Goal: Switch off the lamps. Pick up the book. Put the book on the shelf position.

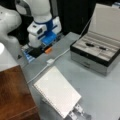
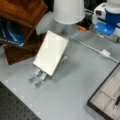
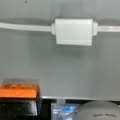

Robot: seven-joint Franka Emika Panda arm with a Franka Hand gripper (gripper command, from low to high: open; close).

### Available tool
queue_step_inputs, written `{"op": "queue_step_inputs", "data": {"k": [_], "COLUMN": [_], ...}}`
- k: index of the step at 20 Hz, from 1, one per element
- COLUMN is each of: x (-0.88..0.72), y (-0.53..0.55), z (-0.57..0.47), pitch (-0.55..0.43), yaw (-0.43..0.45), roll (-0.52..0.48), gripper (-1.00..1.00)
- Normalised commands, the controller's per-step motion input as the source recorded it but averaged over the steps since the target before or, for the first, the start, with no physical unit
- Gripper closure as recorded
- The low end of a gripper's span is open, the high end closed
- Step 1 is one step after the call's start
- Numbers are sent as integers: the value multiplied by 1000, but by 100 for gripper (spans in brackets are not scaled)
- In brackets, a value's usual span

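Wrist view centres the cord switch [image 3: 73, 32]: we judge the lamps step is in hand, needing a square press. Hand [image 1: 37, 50] hangs near; grip untellable. Book [image 1: 57, 91] leans on its stand [image 1: 77, 111], untouched.

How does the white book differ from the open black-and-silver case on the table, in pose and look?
The book leans tilted on a metal stand; the case sits flat on the table. The book is plain white and closed; the case is dark-rimmed, lid raised, showing grooved trays. Both are rectangular. The gripper is in view.
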Motion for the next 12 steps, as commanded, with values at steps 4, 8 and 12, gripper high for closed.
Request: {"op": "queue_step_inputs", "data": {"k": [4, 8, 12], "x": [484, 638, 683], "y": [-69, -100, -124], "z": [382, 384, 335], "pitch": [423, 455, 445], "yaw": [60, 95, 148], "roll": [-162, -230, -263], "gripper": [-100, -100, -100]}}
